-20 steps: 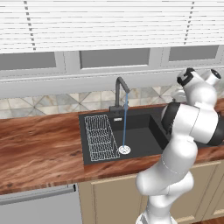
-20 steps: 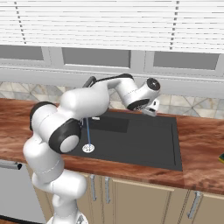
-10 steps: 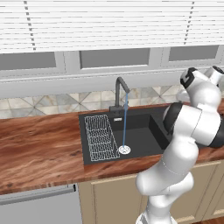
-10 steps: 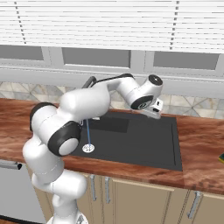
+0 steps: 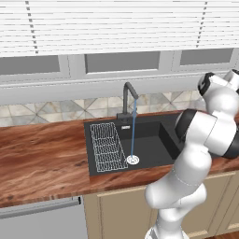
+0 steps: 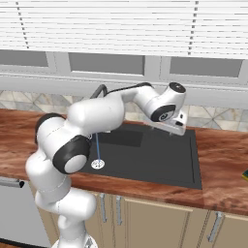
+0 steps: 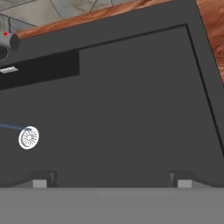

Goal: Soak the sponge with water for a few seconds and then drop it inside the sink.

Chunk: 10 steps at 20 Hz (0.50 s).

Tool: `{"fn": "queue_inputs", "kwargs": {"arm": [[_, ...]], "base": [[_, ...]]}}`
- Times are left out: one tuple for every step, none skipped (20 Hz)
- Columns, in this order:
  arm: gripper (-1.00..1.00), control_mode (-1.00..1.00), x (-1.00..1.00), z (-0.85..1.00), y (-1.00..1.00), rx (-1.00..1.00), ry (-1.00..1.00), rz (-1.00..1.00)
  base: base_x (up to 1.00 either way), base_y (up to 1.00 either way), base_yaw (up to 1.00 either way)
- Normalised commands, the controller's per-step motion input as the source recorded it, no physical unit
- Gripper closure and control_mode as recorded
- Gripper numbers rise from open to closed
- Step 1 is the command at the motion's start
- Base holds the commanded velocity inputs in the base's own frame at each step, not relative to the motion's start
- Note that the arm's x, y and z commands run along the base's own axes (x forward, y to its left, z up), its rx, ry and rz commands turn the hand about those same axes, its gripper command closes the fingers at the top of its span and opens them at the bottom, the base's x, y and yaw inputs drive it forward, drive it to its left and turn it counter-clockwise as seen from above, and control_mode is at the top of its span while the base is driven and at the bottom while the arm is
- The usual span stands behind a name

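Hand view: gripper (image 7: pixel 109 181) open, empty, over sink (image 7: pixel 131 109); water (image 5: pixel 132 130) running. Sponge looks to be at counter's right edge (image 6: pixel 246 175) — swing right, descend square on it

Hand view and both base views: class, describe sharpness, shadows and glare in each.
Left base view: soft, even light, no glare; the water reads as a thin pale line. Right base view: the arm is smoothly shaded, and the sink is flat matte black. Hand view: slightly blurry, with the drain the brightest spot.
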Motion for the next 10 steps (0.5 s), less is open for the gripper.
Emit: {"fn": "queue_inputs", "kwargs": {"arm": [[-1.00,-1.00,-0.20,0.00,-0.36,-0.03,0.06,0.00],[-1.00,-1.00,-0.19,0.00,-0.39,-0.03,0.06,0.00],[-1.00,-1.00,-0.19,0.00,-0.39,-0.03,0.05,0.00],[-1.00,-1.00,-0.20,0.00,-0.40,-0.03,0.05,0.00],[-1.00,-1.00,-0.21,0.00,-0.41,-0.03,0.05,0.00],[-1.00,-1.00,-0.19,0.00,-0.44,-0.03,0.05,0.00],[-1.00,-1.00,-0.19,0.00,-0.44,-0.03,0.05,0.00],[-1.00,-1.00,-0.18,0.00,-0.44,-0.02,0.05,0.00],[-1.00,-1.00,-0.18,0.00,-0.45,-0.02,0.05,0.00],[-1.00,-1.00,-0.17,0.00,-0.42,-0.02,0.06,0.00]], "base": [[0.00,0.00,0.00],[0.00,0.00,0.00],[0.00,0.00,0.00],[0.00,0.00,0.00],[0.00,0.00,0.00],[0.00,0.00,0.00],[0.00,0.00,0.00],[0.00,0.00,0.00],[0.00,0.00,0.00],[0.00,0.00,0.00]]}}
